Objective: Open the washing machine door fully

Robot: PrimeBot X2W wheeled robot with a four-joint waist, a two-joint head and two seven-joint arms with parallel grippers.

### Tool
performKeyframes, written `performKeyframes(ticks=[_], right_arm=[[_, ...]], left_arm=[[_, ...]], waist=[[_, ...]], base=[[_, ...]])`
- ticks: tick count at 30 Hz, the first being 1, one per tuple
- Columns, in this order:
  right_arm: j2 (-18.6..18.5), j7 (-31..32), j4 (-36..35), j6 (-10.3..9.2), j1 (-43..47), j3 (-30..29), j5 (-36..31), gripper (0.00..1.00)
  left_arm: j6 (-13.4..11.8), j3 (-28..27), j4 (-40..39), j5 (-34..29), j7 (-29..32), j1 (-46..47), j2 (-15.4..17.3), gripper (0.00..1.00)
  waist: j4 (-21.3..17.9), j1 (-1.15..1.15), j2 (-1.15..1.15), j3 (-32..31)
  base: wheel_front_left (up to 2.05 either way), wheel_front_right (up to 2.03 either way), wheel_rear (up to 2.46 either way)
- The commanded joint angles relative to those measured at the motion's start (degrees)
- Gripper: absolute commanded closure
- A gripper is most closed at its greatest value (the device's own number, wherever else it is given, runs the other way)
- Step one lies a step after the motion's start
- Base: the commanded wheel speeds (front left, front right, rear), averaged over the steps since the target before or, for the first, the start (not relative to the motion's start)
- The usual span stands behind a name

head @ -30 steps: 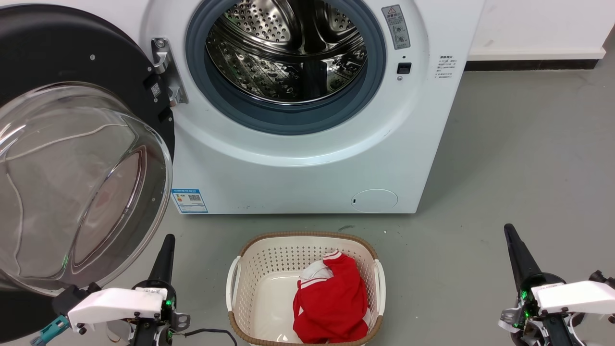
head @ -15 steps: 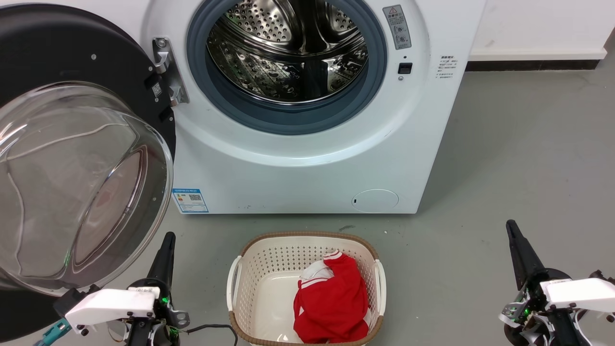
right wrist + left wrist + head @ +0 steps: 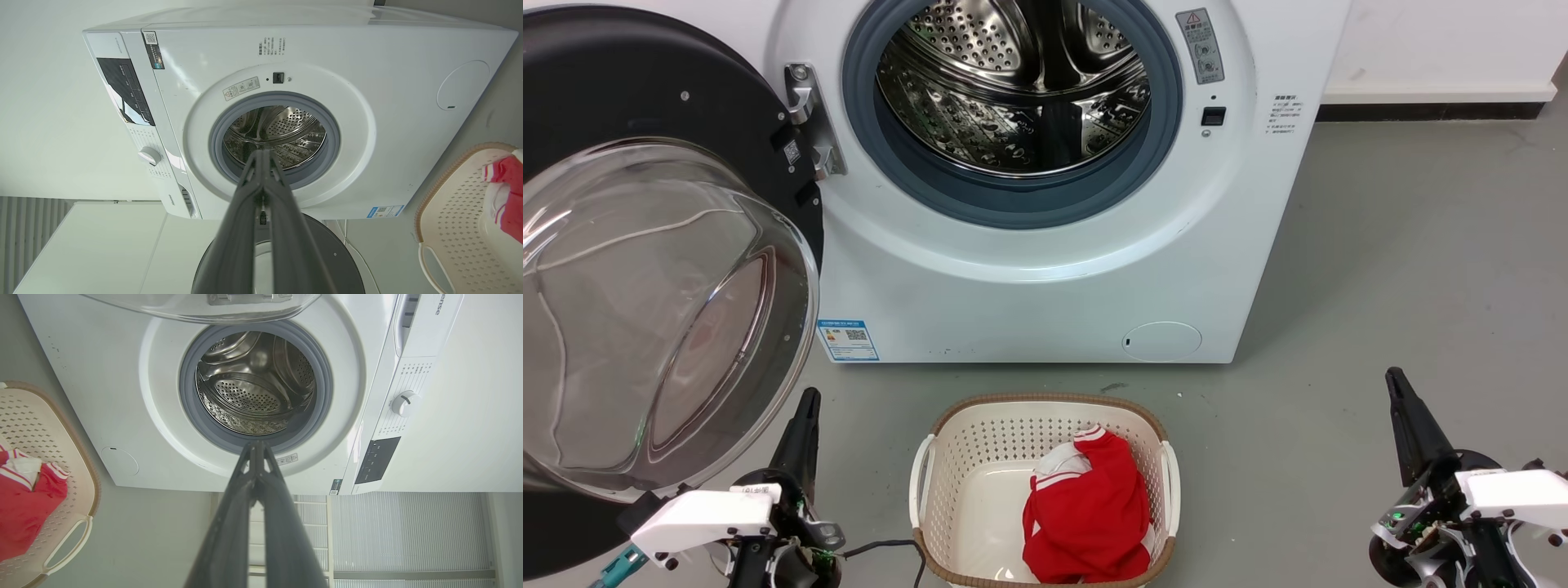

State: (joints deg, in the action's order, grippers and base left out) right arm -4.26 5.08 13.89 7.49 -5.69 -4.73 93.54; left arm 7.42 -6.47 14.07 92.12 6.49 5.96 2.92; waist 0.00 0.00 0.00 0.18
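The washing machine (image 3: 1029,302) is a white front loader whose steel drum (image 3: 1021,90) is exposed. Its door (image 3: 662,302), a black disc with a clear bulging glass bowl, is swung wide to the left on its hinge (image 3: 805,122). My left gripper (image 3: 809,400) is shut and empty, just below the bowl's lower right rim and apart from it. In the left wrist view the left gripper (image 3: 256,447) points at the drum, with the door's glass (image 3: 196,306) along the top. My right gripper (image 3: 1395,380) is shut and empty, low on the right. In the right wrist view, the right gripper (image 3: 263,154) has the door (image 3: 335,261) beneath it.
A beige laundry basket (image 3: 1045,402) holding a red and white garment (image 3: 1086,514) stands on the grey floor in front of the machine, between my arms. A white wall with a dark skirting (image 3: 1429,110) runs behind on the right.
Both gripper tips have moved slightly toward the top of the head view, and the picture has shifted a few pixels. The door stands as before.
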Motion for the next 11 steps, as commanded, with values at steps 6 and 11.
performKeyframes(ticks=[6, 11], right_arm=[[0.28, 0.32, 0.16, 0.0, -0.77, -0.24, 0.19, 1.0], [0.33, 0.45, 0.16, 0.0, -0.78, -0.35, 0.05, 1.0]], left_arm=[[0.2, -0.24, 0.08, 0.32, 0.24, 0.49, -0.1, 1.0], [0.2, -0.24, 0.07, 0.33, 0.24, 0.49, -0.1, 1.0]], waist=[[0.0, 0.0, 0.0, 0.0], [0.0, 0.0, 0.0, 0.0]], base=[[0.0, 0.0, 0.0], [0.0, 0.0, 0.0]])
